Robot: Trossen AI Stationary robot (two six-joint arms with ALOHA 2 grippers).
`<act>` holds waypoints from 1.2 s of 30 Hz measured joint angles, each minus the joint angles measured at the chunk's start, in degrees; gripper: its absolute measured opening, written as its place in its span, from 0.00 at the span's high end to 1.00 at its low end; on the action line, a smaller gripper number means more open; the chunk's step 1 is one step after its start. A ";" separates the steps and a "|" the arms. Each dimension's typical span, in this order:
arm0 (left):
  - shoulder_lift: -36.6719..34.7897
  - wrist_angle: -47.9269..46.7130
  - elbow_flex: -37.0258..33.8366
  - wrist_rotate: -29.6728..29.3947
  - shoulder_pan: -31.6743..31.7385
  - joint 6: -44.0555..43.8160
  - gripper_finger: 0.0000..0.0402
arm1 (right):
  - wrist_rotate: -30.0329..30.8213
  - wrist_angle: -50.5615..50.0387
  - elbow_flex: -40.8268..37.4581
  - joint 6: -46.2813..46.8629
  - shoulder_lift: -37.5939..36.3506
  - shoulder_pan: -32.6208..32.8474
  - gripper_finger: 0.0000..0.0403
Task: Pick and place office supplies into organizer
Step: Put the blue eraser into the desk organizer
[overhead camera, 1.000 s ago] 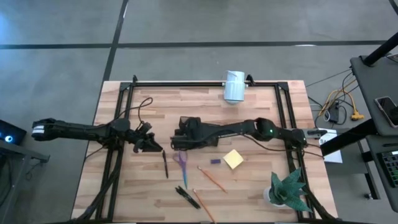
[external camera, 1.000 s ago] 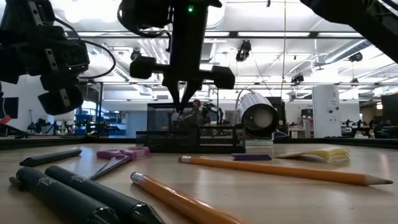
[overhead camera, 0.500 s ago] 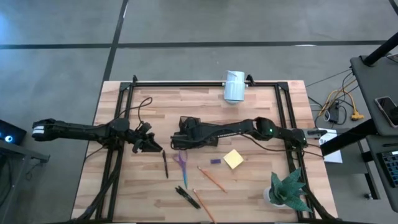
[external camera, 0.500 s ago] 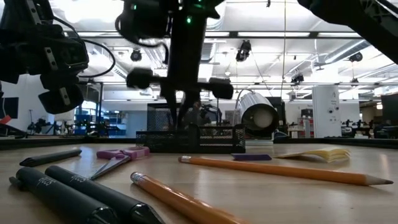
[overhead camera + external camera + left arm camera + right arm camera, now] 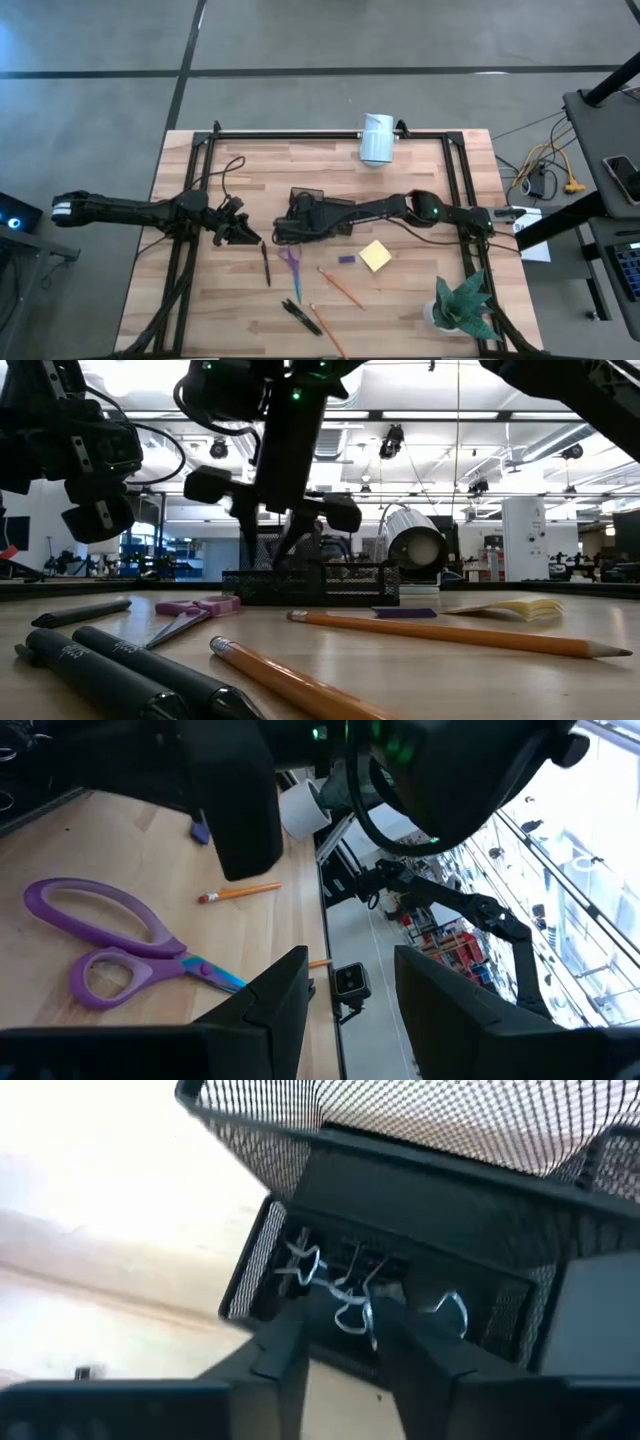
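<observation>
Here the right gripper (image 5: 282, 231) hangs over the left end of the organizer (image 5: 318, 200), a black wire-mesh tray near the middle of the wooden table (image 5: 420, 170). Only the right wrist view looks down inside it: in a low compartment just beyond the dark fingers (image 5: 275, 1365) lie some thin silver wire clips (image 5: 340, 1295). The fingers stand a little apart with nothing between them, and the clips are not touching them. From above this is hidden by the arm. The low view shows the gripper (image 5: 268, 552) coming down at a tilt to the mesh wall.

The left gripper (image 5: 243, 233) waits over the table, left of the organizer; its fingers (image 5: 283, 995) are spread with nothing held. Its wrist view shows the purple-handled scissors (image 5: 110, 945) lying flat on the wood, beyond the fingers and apart from them.

In front of the organizer lie a black pen (image 5: 266, 266), two orange pencils (image 5: 342, 288), a yellow square sticky-note pad (image 5: 375, 255) and two thick black markers (image 5: 130, 678).
</observation>
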 joint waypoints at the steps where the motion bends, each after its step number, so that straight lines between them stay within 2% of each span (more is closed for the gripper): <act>1: 0.00 0.00 -0.01 0.00 0.00 0.00 0.67 | -0.48 0.00 0.00 0.26 0.00 0.20 0.68; 8: 0.00 0.00 0.00 0.00 0.00 0.00 0.67 | -0.70 -0.06 0.91 -0.04 -0.02 2.19 0.53; 16: 0.00 0.00 0.00 0.00 -0.02 -0.02 0.67 | -0.52 -3.43 7.35 -3.71 -0.30 4.04 0.49; 19: 0.07 0.02 0.00 0.00 0.00 -0.02 0.67 | -0.69 -8.17 10.12 -10.95 -0.83 5.12 0.49; 22: 0.00 0.04 0.00 0.00 0.00 -0.09 0.67 | -3.65 -12.06 9.42 -20.03 -2.82 6.45 0.49; 30: 0.13 0.13 -0.01 0.00 0.00 -0.07 0.67 | -21.54 -27.23 9.27 -38.30 -4.35 9.34 0.49; 36: 0.13 0.26 -0.02 -0.01 0.02 1.42 0.67 | -19.37 -27.40 6.30 -55.50 -4.33 13.79 0.49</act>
